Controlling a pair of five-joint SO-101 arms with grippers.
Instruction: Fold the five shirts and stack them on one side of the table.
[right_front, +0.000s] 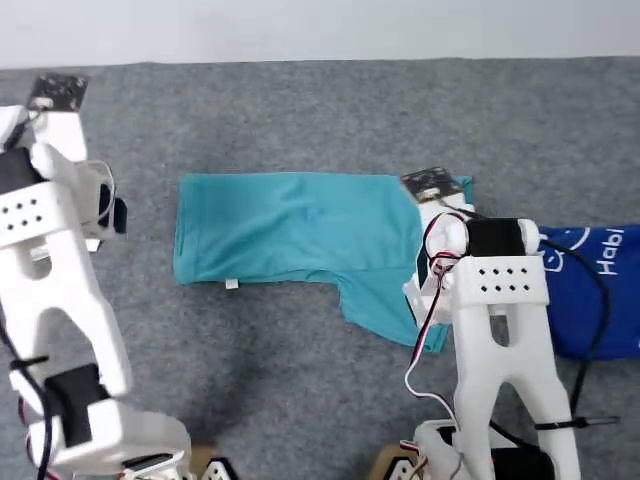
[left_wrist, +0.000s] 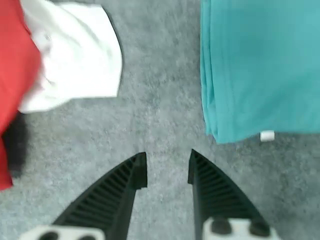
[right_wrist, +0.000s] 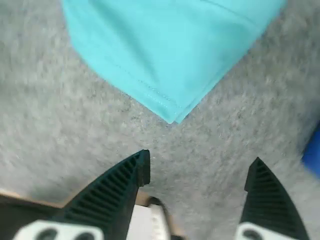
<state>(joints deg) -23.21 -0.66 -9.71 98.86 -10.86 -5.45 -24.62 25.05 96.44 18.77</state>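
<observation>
Teal shirt (right_front: 290, 235) lies flat, partly folded, at the middle of the grey table (right_front: 300, 110). One sleeve (right_front: 385, 300) juts toward the near edge.

Blue shirt (right_front: 590, 290) lies at the table's right edge, beside the right arm.

White shirt (left_wrist: 75, 55) touches the red shirt (left_wrist: 15, 65). Both lie apart from the teal shirt, with bare table between.

Left end effector (left_wrist: 167, 162): narrow gap, holding nothing, over bare table near the teal shirt's folded edge.

Right end effector (right_wrist: 201, 165): spread wide, holding nothing, over bare table just off the sleeve's corner.
</observation>
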